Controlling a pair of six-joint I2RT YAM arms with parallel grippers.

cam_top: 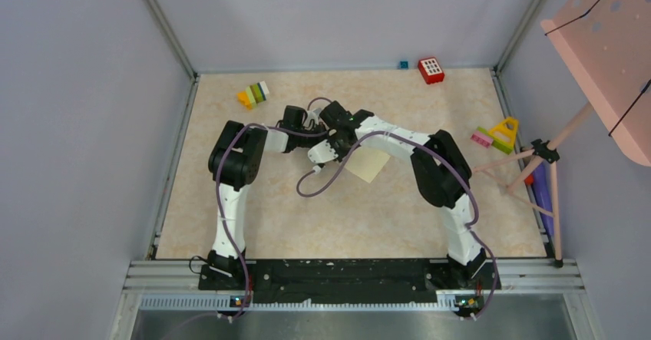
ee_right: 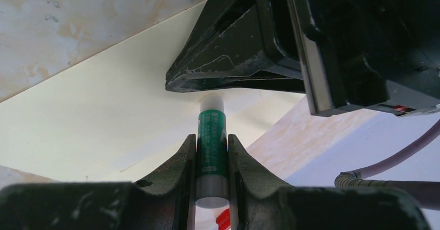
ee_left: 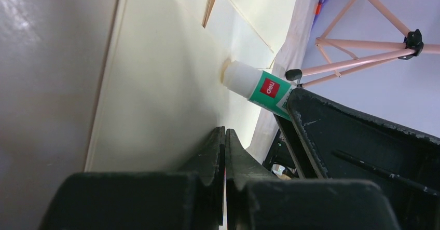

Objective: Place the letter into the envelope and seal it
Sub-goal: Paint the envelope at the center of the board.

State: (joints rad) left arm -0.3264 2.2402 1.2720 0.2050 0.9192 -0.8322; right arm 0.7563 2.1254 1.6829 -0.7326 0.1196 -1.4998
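- Black left gripper (ee_left: 224, 136): jaws pressed together, tips at the edge of the cream envelope (ee_left: 155, 84), which sits mid-table between the arms.
- Opposite, right gripper (ee_right: 212, 143): jaws pinching a green-labelled glue stick (ee_left: 258, 86), its tip touching the envelope face.

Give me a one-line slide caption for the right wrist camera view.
Right gripper clamps a green-labelled glue stick, its tip against the cream envelope.

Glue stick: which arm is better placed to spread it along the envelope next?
Probably right. The right gripper is shut on the glue stick, whose tip meets the envelope. The left gripper is shut at the envelope's edge, with no glue.
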